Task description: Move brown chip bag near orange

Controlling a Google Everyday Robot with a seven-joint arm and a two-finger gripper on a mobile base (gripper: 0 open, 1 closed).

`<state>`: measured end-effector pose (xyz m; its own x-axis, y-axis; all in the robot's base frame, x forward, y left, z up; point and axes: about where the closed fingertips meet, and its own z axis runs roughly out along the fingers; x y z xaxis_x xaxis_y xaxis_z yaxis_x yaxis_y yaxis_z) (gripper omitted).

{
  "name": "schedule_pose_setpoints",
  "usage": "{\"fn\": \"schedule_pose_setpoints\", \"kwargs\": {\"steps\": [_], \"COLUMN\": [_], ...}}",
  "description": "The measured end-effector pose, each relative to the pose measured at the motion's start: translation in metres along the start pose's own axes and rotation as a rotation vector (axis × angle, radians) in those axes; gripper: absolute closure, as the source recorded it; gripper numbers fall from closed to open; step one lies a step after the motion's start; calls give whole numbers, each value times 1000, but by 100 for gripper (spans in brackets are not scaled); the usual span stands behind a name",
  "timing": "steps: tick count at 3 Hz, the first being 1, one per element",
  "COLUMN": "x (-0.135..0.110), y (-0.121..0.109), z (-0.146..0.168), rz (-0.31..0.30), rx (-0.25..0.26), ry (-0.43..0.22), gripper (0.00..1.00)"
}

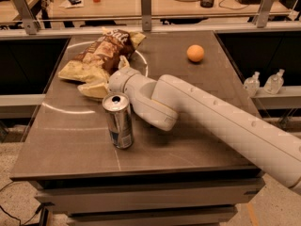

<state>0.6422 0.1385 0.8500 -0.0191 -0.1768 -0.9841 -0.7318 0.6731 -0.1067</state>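
The brown chip bag lies crumpled at the table's far left, dark brown in the middle with pale yellow ends. The orange sits alone at the far right of the table, well apart from the bag. My gripper is at the bag's near right edge, mostly hidden behind my white wrist and against the bag. My arm reaches in from the lower right across the middle of the table.
A silver-and-blue drink can stands upright near the front left, just below my wrist. The dark table has rails behind it. Two small clear bottles stand on a shelf to the right.
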Motion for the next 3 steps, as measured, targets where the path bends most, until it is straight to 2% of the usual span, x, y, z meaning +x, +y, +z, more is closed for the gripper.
{"fn": "schedule_pose_setpoints", "kwargs": {"steps": [2,3], "x": [-4,-7], "y": [-3,-10], "z": [5,2], "rz": [-13,-4], "rx": [-16,-16], "ry": [-17,-47], "gripper": [62,87]}}
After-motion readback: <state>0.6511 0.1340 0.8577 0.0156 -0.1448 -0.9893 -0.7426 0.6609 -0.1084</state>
